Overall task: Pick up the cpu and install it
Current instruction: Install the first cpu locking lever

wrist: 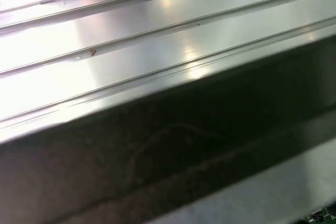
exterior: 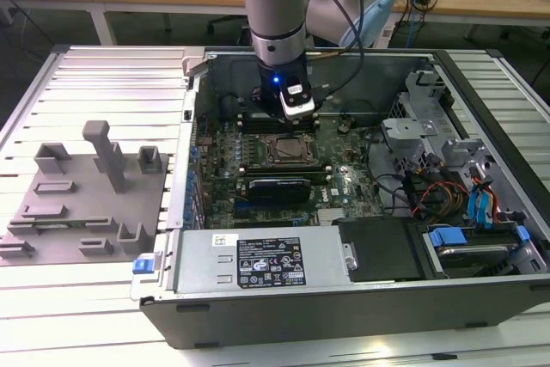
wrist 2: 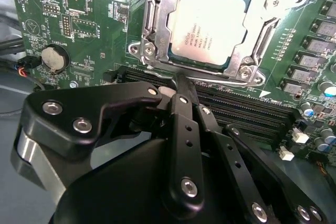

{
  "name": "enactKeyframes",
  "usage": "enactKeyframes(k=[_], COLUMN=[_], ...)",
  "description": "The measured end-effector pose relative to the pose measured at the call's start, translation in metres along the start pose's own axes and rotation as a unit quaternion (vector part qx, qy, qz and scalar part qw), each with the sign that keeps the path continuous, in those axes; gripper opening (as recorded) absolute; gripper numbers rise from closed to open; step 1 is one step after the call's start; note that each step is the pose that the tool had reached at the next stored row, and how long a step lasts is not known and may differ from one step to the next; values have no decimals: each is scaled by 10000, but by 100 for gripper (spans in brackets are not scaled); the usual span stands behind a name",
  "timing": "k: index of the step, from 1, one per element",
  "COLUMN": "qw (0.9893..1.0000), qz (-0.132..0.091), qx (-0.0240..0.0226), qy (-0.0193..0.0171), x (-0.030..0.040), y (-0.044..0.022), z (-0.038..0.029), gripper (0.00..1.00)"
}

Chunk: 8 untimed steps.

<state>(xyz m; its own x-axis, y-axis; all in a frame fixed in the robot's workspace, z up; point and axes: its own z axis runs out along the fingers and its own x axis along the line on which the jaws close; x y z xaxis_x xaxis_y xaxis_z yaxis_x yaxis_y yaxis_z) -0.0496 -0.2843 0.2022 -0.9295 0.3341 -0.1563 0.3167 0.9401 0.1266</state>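
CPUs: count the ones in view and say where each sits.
1. The cpu lies in the socket on the motherboard, just beyond the gripper in the second wrist view. Others may be hidden.

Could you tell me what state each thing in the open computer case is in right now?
cpu: seated flat in the socket, metal top up.
socket frame: closed down over the cpu's edges.
gripper: beside the socket, holding nothing, clear of the cpu.
computer case: side panel off, motherboard exposed.
grey fixture: on the table outside the case, no chip on it.
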Motion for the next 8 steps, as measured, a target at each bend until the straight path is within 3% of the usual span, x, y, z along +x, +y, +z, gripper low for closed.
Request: enactKeyframes(k=[8], qw=[10000], qz=[-9], qx=[-18], qy=[-46], x=[4], y=[-31], z=[17], gripper=[11])
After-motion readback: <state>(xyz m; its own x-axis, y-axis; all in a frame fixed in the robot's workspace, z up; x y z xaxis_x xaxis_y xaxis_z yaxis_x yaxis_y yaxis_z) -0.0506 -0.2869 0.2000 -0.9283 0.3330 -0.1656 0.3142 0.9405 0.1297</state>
